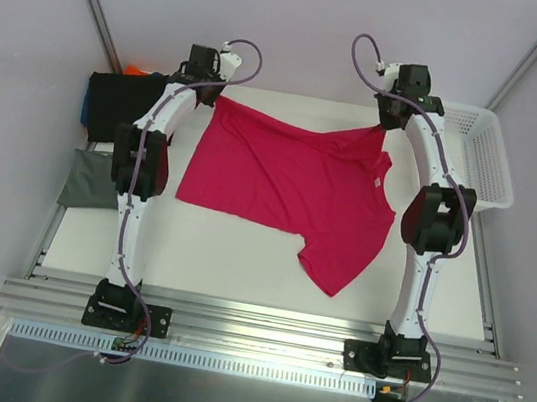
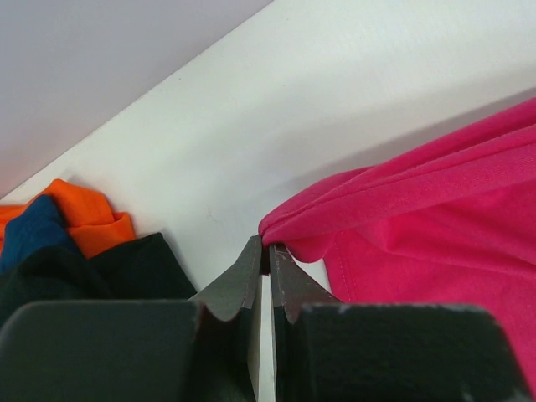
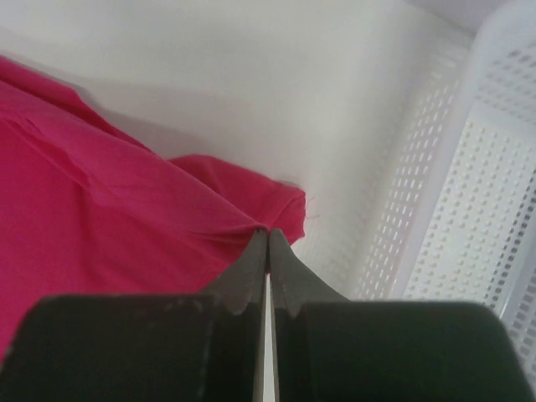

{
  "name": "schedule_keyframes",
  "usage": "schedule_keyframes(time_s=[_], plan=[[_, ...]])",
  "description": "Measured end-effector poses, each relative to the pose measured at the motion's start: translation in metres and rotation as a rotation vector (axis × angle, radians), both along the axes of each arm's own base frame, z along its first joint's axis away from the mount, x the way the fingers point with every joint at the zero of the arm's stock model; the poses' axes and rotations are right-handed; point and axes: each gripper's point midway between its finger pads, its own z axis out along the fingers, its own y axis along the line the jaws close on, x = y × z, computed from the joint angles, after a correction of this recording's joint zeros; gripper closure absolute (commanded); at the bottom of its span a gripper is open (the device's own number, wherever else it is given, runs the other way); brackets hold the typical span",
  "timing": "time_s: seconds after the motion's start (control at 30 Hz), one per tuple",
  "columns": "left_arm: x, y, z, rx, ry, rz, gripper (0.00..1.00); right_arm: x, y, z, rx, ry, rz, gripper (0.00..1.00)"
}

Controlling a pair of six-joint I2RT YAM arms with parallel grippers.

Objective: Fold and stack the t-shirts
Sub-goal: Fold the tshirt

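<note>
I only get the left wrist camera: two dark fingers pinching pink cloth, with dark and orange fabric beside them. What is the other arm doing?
Observer: The right end effector is shut on the far right end of the same pink t-shirt.
Operator: Is the shirt hanging in the air?
Observer: Seen from above, most of it lies spread out on the table.
Operator: Anything else I'm missing?
Observer: A white mesh basket stands beside the right arm, at the table's far right.
</note>
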Motion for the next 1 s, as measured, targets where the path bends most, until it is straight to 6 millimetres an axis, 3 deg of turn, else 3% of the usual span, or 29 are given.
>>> schedule_keyframes(time_s=[0.13,0.3,0.73,0.9,1.0], plan=[[0.003,0.002,0.007,-0.002,-0.016,0.004,1.0,0.028,0.007,0.032,-0.028,-0.117,0.017,0.99],[0.012,0.003,0.029,-0.015,-0.07,0.014,1.0,0.058,-0.003,0.07,-0.091,-0.297,-0.012,1.0],[0.002,0.003,0.045,-0.035,-0.082,0.026,1.0,0.069,-0.006,0.088,-0.116,-0.389,-0.048,0.99],[-0.002,0.003,0.052,-0.045,-0.087,0.033,1.0,0.074,0.011,0.098,-0.137,-0.436,-0.003,1.0],[-0.005,0.003,0.052,-0.049,-0.083,0.037,1.0,0.075,0.03,0.105,-0.145,-0.466,0.039,0.99]])
